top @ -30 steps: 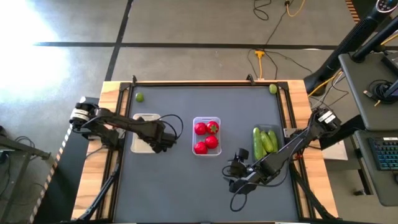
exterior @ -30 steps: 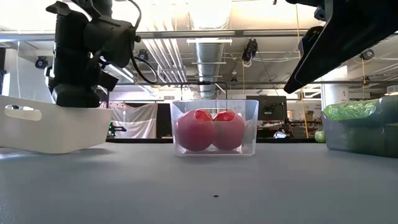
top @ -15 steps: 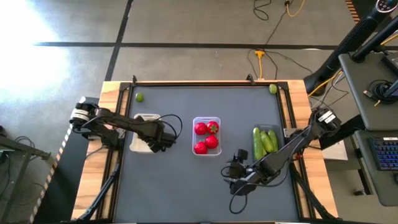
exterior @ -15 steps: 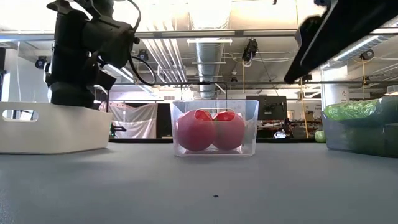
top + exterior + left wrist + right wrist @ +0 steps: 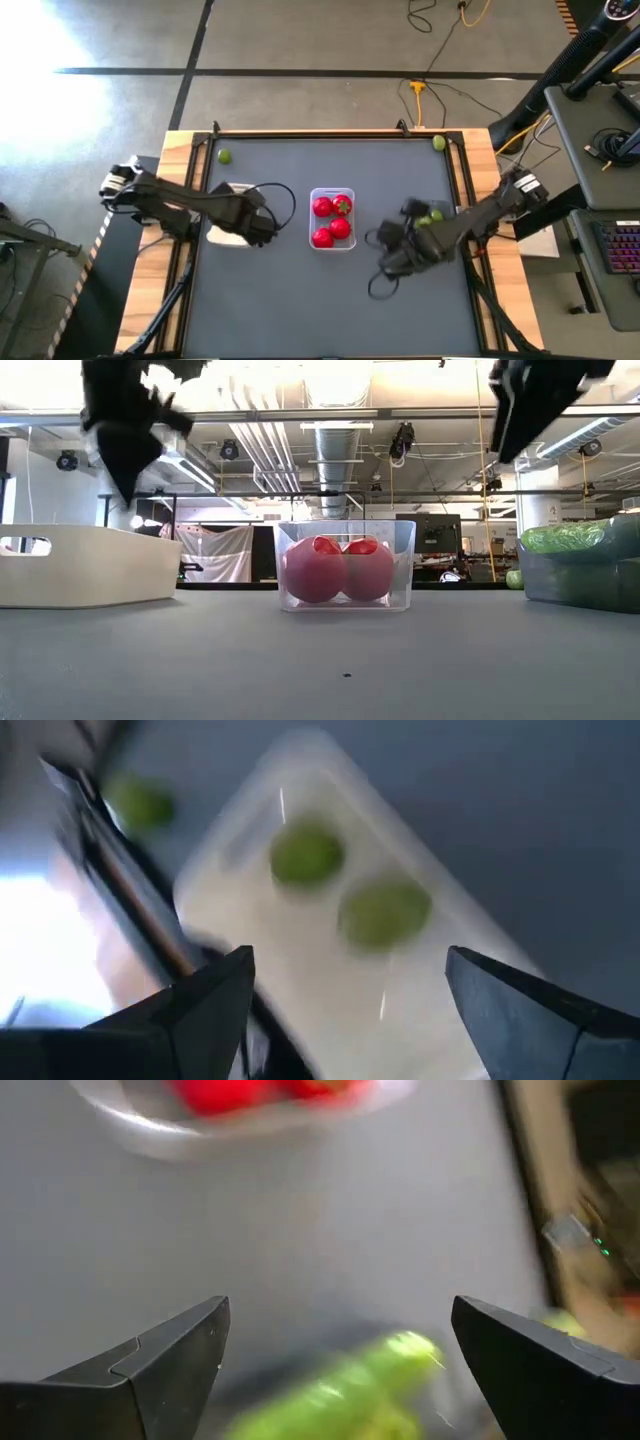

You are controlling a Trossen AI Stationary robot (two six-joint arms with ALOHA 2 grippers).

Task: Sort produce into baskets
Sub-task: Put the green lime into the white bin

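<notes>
Over the white basket (image 5: 228, 213) our left gripper (image 5: 345, 995) has its jaws spread wide and empty, with two limes (image 5: 307, 855) sitting in the tray below. Our right gripper (image 5: 335, 1350) is just as wide open, nothing held, hovering by the dark grey basket (image 5: 580, 575) with the cucumbers (image 5: 345, 1380). Red fruits (image 5: 332, 220) fill the clear basket (image 5: 347, 194) mid-counter. We reckon it's nearly done: two limes (image 5: 224, 156) are left out at the counter's (image 5: 300, 290) far corners.
</notes>
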